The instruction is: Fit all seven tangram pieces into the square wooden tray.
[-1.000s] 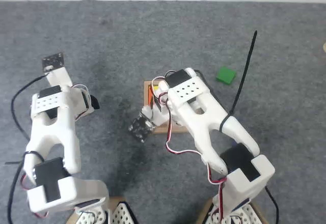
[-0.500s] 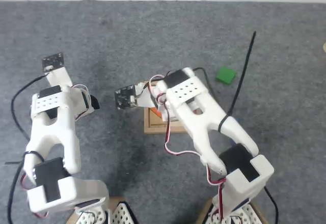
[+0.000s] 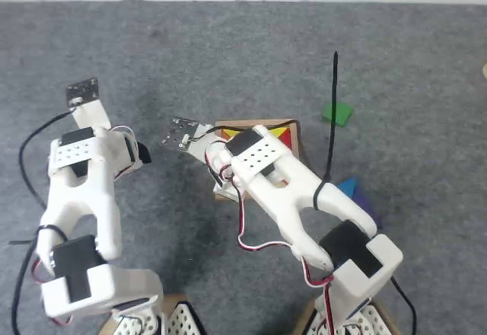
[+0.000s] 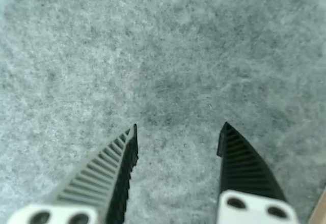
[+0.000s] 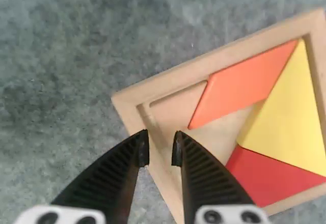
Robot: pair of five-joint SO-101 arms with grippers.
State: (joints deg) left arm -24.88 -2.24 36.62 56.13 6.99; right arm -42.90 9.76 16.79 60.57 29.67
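Square wooden tray (image 5: 204, 71) lies mid-table on grey carpet and holds the orange piece (image 5: 244, 89), yellow piece (image 5: 288, 124) and red piece (image 5: 270, 175). Right gripper (image 5: 160, 150) is slightly open over the tray's rim beside a corner. Left gripper (image 4: 178, 132) is released, with its fingers spread over bare carpet, well left of the tray. Loose on the carpet to the tray's right are the green square (image 3: 336, 113), farther off, and the blue piece (image 3: 348, 187) and purple piece (image 3: 365, 202), nearer.

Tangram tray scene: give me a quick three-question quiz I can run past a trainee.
1. True or false: the left pincer hangs open over bare carpet.
2. Which piece lies in the wooden tray? A) pink circle B) orange parallelogram C) white star
3. Fill in: the loose square on the carpet beyond the tray is coloured ____.
Key: 1 true; 2 B; 3 green.
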